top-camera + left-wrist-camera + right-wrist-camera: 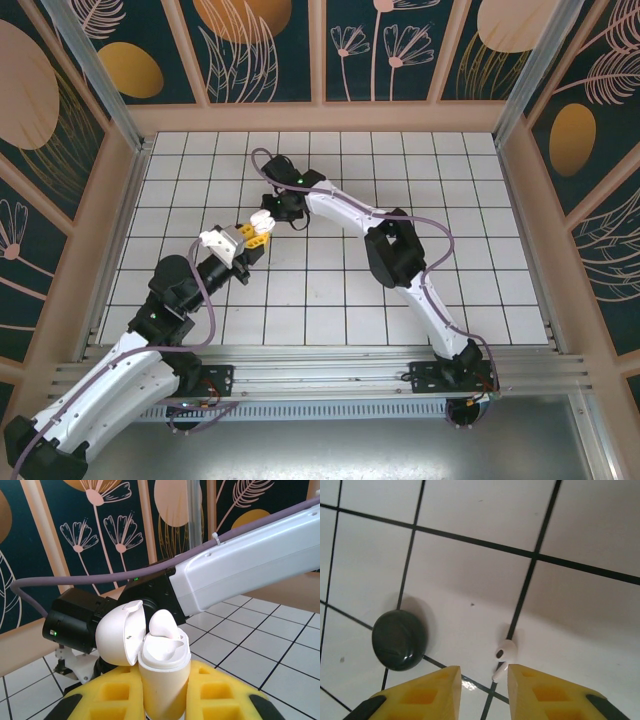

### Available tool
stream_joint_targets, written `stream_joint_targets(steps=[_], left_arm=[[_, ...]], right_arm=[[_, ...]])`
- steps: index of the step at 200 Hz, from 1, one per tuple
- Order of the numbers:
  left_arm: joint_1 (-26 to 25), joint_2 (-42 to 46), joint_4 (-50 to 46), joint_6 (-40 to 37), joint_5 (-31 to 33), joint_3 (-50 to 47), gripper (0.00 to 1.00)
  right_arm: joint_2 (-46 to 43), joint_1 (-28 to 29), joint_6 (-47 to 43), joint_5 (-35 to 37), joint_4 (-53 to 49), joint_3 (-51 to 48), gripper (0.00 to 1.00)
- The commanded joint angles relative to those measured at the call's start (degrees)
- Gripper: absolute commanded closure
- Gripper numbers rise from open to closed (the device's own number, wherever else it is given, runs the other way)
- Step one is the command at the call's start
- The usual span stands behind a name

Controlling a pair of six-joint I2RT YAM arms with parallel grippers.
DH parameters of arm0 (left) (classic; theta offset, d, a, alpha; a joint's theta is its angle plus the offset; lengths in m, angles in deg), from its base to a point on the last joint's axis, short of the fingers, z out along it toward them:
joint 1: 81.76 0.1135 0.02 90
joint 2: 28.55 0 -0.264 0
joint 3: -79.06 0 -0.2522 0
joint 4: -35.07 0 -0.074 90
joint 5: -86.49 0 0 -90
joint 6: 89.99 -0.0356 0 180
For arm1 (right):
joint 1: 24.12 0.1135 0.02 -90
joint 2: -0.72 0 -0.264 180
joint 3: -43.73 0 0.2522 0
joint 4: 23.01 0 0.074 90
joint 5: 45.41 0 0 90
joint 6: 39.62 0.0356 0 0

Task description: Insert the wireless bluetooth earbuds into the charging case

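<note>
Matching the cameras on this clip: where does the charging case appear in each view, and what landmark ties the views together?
Top external: charging case, centre-left, at the left tool's tip.
Left wrist: the case stands bottom centre, lid open, between yellow fingers.
Right wrist: white tiled floor with a loose earbud and a black disc.
Shared landmark: the floor's dark grid lines, seen in all three.

A white earbud lies on a dark grid line of the white tiled table, near a round black disc.
</note>
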Motion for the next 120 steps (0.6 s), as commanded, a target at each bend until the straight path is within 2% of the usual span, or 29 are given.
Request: stream_joint_targets(steps=[1,120], left_arm=[[-0.2,0.5,1.1,-0.7,0.4,-0.9,1.0],[-0.2,1.4,0.3,-0.9,-0.6,-1.3,1.0]], right_arm=[[0.6,0.8,4.4,3.6,-1.2,0.0,0.7],[3.7,2.8,8.3,7.0,1.2,-1.0,0.68]])
